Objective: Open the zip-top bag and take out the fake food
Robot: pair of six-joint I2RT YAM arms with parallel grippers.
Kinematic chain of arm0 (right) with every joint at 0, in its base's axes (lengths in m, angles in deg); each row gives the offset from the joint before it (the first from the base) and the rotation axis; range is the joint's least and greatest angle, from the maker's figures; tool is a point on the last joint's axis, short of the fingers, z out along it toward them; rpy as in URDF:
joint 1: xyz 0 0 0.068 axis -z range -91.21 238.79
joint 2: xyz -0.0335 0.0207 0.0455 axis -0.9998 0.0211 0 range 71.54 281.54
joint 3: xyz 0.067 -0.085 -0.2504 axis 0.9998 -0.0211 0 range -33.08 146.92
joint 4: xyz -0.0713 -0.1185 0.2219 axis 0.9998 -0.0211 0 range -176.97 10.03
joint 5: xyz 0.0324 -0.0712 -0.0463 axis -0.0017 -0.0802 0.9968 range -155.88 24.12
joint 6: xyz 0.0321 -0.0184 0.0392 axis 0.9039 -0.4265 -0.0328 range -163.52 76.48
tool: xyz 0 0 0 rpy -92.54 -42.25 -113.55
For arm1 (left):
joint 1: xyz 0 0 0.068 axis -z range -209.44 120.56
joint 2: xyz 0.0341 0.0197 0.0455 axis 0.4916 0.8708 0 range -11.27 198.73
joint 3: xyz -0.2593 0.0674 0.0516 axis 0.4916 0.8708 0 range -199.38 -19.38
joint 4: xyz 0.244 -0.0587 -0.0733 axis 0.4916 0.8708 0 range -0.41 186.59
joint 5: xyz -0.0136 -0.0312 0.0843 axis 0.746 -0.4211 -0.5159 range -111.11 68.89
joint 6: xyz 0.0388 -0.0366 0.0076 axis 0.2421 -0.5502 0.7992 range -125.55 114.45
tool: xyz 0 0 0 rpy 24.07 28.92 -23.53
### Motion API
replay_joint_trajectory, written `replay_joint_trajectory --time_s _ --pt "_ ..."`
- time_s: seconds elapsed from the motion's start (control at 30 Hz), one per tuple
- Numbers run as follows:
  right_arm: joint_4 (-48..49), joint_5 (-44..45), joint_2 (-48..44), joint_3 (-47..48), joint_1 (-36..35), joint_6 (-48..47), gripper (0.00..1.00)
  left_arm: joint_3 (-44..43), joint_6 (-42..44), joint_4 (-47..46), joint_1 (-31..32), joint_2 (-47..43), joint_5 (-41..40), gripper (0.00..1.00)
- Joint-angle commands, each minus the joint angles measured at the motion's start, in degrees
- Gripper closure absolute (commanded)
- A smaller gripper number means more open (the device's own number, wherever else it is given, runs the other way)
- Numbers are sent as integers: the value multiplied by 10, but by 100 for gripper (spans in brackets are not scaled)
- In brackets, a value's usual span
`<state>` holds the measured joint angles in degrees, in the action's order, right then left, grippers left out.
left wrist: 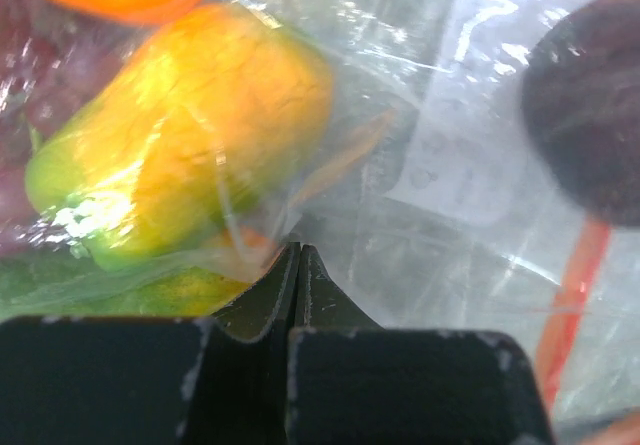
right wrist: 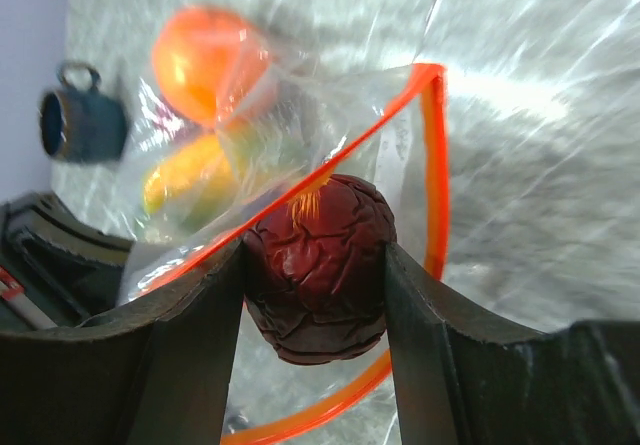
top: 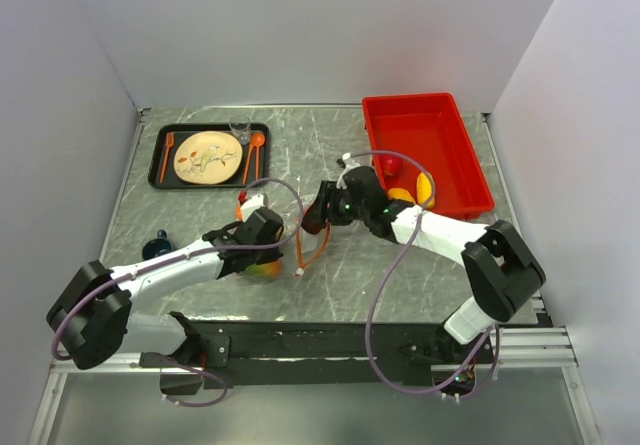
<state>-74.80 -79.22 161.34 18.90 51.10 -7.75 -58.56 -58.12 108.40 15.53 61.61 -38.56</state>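
The clear zip-top bag [right wrist: 330,115] lies on the table with its orange-red zipper strip [right wrist: 435,165] gaping open. My left gripper [left wrist: 297,255] is shut, pinching the bag's plastic [left wrist: 430,165] beside a green-yellow mango [left wrist: 190,135]. An orange fruit [right wrist: 205,60] and the mango [right wrist: 190,180] are inside the bag. My right gripper [right wrist: 315,255] grips a dark purple wrinkled fruit [right wrist: 318,270] at the bag's mouth. From above, the left gripper [top: 262,235] and right gripper [top: 318,210] flank the bag [top: 290,240].
A red bin [top: 445,125] at the back right holds a red fruit [top: 392,165] and a yellow-orange one [top: 420,190]. A black tray [top: 160,165] with a plate and orange cutlery sits at the back left. A dark blue mug [top: 157,248] stands beside the left arm.
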Motion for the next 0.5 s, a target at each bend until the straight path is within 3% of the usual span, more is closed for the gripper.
replay_joint_trajectory --time_s 0.0,0.47 --pt "-10 21 -52 -7 24 2 66 -46 29 7 -1 -19 4 99" --pt "-121 46 -155 -24 161 -47 65 -88 62 34 -2 -42 11 99"
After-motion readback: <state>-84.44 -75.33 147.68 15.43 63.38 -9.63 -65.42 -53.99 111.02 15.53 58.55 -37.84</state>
